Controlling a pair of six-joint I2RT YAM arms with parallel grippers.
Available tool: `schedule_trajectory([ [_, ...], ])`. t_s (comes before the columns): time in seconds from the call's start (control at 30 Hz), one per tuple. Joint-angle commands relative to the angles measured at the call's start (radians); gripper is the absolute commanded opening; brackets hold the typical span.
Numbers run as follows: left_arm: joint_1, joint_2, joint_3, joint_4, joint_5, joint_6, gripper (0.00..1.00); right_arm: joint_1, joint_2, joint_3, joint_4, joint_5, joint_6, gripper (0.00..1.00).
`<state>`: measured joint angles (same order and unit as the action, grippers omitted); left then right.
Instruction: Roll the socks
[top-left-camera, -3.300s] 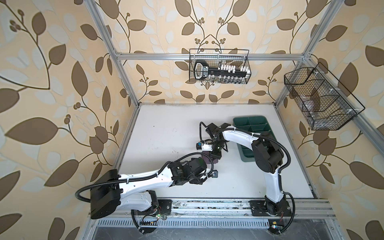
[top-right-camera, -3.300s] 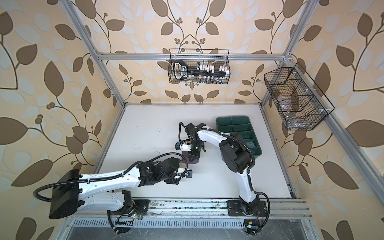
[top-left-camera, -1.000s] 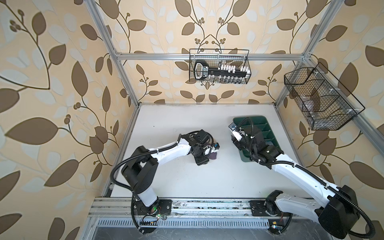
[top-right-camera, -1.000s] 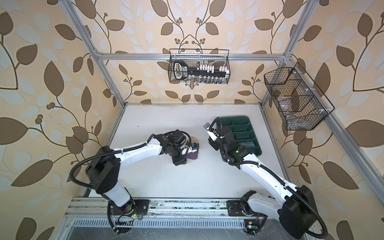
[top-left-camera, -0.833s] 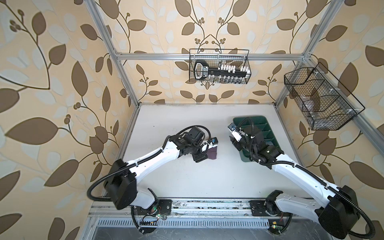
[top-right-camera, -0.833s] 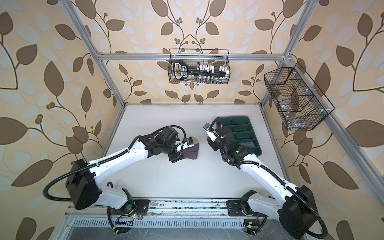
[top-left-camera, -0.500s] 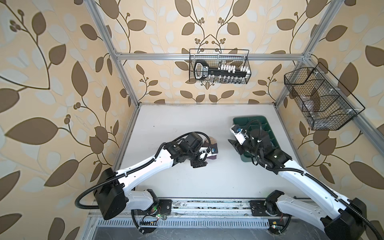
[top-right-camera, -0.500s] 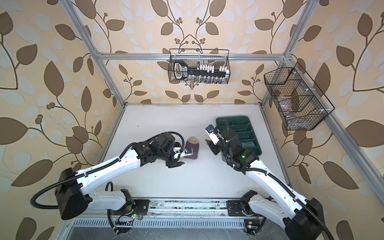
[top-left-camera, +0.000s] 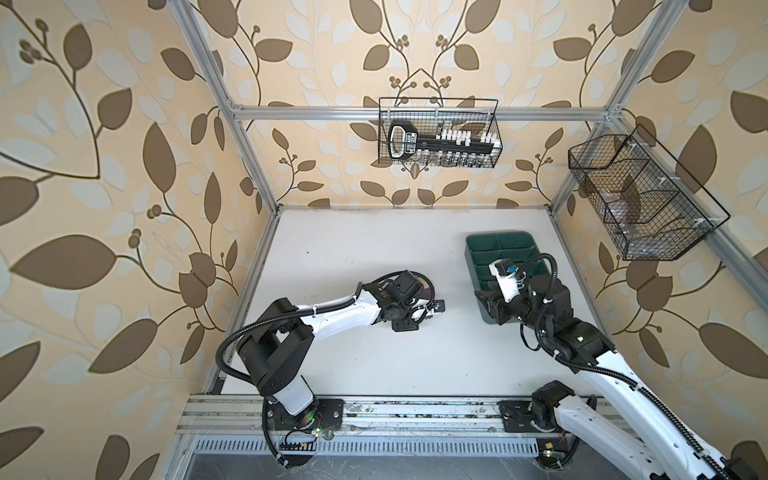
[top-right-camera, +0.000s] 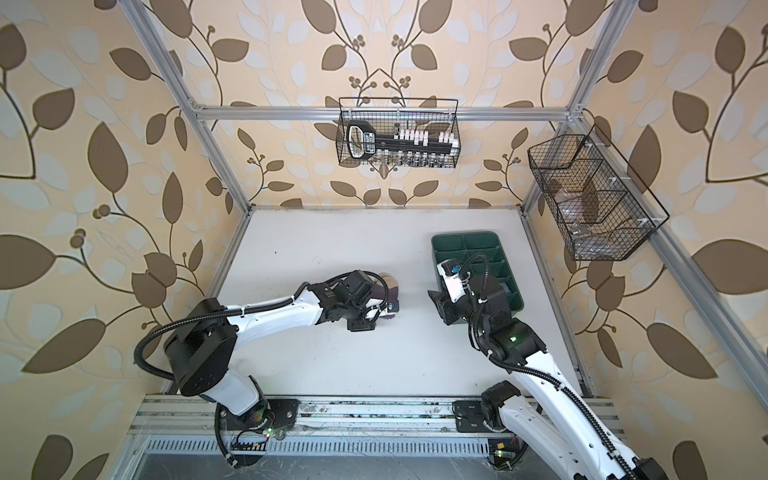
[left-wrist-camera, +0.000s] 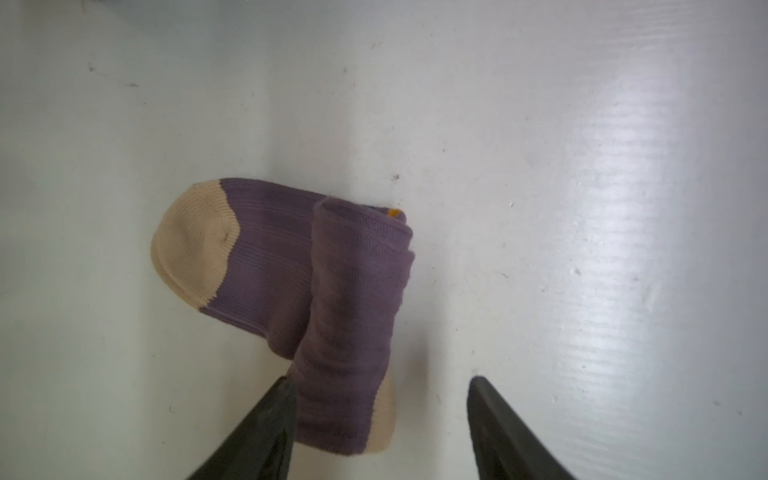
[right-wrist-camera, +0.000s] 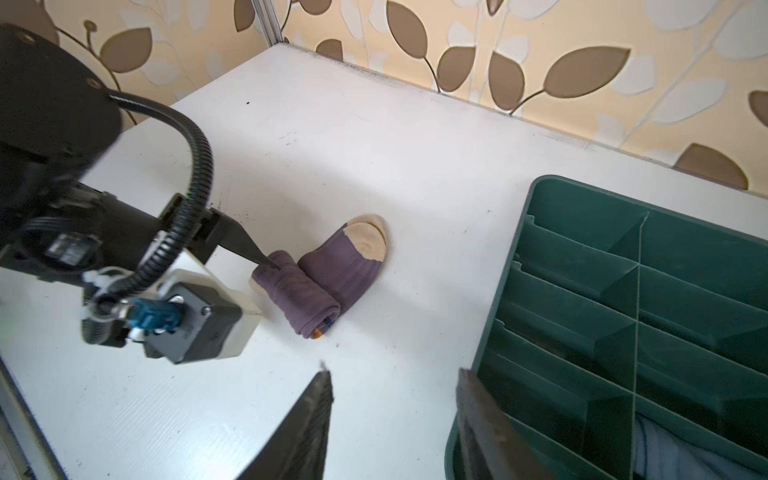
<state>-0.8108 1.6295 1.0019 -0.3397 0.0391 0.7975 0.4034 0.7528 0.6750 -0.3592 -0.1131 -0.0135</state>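
Observation:
A purple sock (left-wrist-camera: 266, 253) with a tan toe lies on the white table, its cuff end rolled into a tube (left-wrist-camera: 353, 307) across the flat foot. My left gripper (left-wrist-camera: 380, 386) is open at the near end of the roll. One finger (left-wrist-camera: 282, 399) touches the roll's side and the other stands well clear. In both top views the left wrist covers most of the sock (top-right-camera: 392, 286) (top-left-camera: 428, 286). My right gripper (right-wrist-camera: 395, 382) is open and empty, high over the table beside the tray's left rim. The right wrist view shows the sock (right-wrist-camera: 332, 274) ahead of it.
A green divided tray (top-left-camera: 473, 245) (top-right-camera: 440, 241) (right-wrist-camera: 523, 232) stands at the right. A pale grey cloth (right-wrist-camera: 673, 449) shows in one compartment; I cannot tell what it is. Wire baskets hang on the back wall (top-left-camera: 438, 133) and the right wall (top-left-camera: 640, 199).
The left arm's elbow has swung towards the back while its gripper stayed at the sock's roll. The right gripper has drawn back a little towards the tray. The sock has not moved.

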Motion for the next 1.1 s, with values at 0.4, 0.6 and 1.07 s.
schedule_trajectory([
  [0.4,0.044,0.177,0.170,-0.104,0.098,-0.042,0.19,-0.004,-0.037,-0.010,-0.020,-0.115,-0.022,0.48],
  [0.6,0.101,0.227,0.233,-0.229,0.202,-0.089,0.10,0.002,-0.071,-0.011,-0.029,-0.292,-0.102,0.46],
  [1.07,0.152,0.429,0.540,-0.567,0.452,-0.176,0.06,0.605,0.027,-0.016,-0.227,0.210,-0.671,0.49],
])
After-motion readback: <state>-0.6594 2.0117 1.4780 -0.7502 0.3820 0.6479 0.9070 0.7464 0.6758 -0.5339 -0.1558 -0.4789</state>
